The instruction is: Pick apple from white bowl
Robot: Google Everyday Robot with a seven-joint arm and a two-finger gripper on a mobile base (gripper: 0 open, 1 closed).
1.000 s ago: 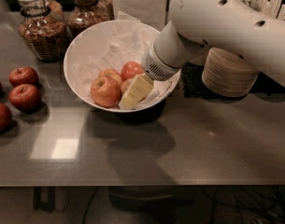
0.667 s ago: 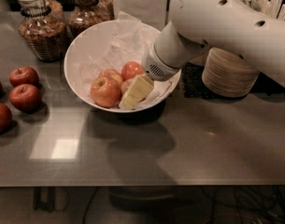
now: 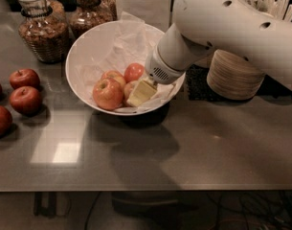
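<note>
We find the gripper [image 3: 141, 92] low inside the white bowl [image 3: 74, 80], on its right side, hard against the clustered apples [image 3: 107, 94]. The arm [image 3: 222, 28] covers the right rim. Jars [image 3: 42, 30] block the rear, stacked bowls [image 3: 236, 75] the right and dark apples [image 3: 25, 99] the left. The bowl's left half and the table [image 3: 184, 152] in front stand open.

- White bowl [image 3: 71, 78]: glossy white; lining paper [image 3: 117, 44] white, crinkled.
- Apple [image 3: 129, 86]: pale yellowish, light orange-red blush.
- Redder apples [image 3: 107, 94], 7 to 12 o'clock of it: orange-red, yellow flecks.
- Gripper [image 3: 141, 93], at 5 o'clock inside the bowl: cream-yellow.
- Arm [image 3: 222, 23]: plain off-white.
- Dark red apples [image 3: 26, 99], 9 o'clock of the bowl: deep red.
- Jars [image 3: 40, 30], 11 o'clock: clear glass, mottled brown fill.
- Stacked bowls [image 3: 234, 75], 3 o'clock: beige, on a black mat [image 3: 196, 83].
- Table [image 3: 207, 147]: grey, sheened.
</note>
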